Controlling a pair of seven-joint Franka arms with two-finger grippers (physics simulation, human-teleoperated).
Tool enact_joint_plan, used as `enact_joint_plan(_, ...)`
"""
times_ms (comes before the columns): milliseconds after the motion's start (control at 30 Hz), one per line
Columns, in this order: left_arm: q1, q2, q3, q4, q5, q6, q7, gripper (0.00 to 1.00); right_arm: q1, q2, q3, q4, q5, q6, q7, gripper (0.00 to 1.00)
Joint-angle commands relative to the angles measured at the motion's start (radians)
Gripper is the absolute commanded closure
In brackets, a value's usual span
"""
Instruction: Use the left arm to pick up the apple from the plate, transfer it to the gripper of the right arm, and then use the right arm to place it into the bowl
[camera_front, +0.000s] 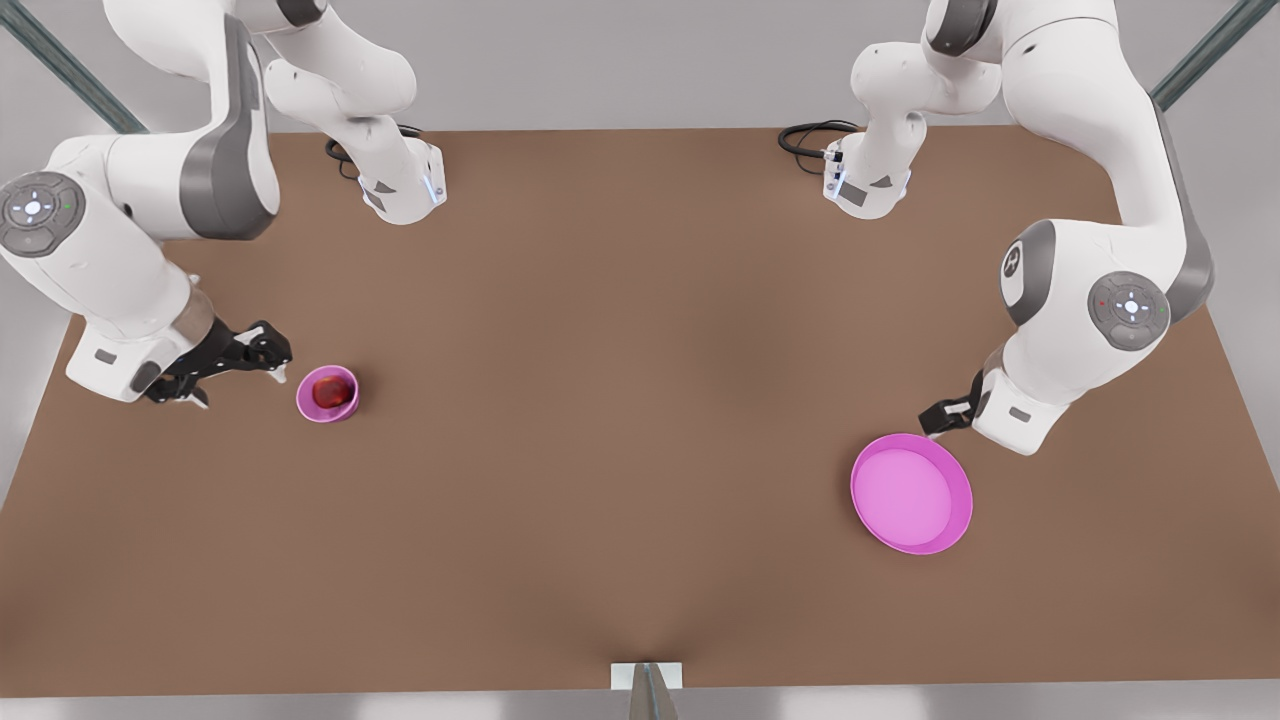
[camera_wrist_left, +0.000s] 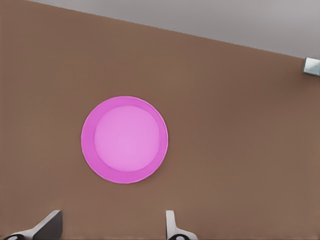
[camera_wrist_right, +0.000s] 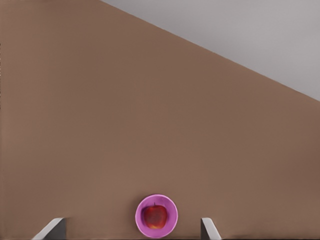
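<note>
Red apple (camera_front: 331, 391) sits in the pink bowl (camera_front: 309, 406); right tool (camera_front: 246, 368) and left tool (camera_front: 941, 417) spread.

left gripper (camera_front: 935, 418) mostly behind its wrist; both arms' upper parts cropped

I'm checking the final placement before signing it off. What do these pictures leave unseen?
- Apple: its underside and contact with the bowl, hidden by the bowl's wall in the front view.
- Left gripper, near the plate: body mostly hidden behind its wrist.
</note>
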Motion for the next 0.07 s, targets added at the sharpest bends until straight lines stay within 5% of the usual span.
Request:
enact_joint_plan(0, -0.001, -0.001, 0.000, 0.001, 0.001, -0.035, 0.007, 0.00, 0.000, -0.001, -0.001, 0.001, 0.029, -0.049, 0.328, 0.00)
enact_joint_plan(33, -0.003, -0.001, 0.000, 0.003, 0.001, -0.037, 0.007, 0.00, 0.000, -0.001, 0.000, 0.001, 0.030, -0.049, 0.325, 0.00)
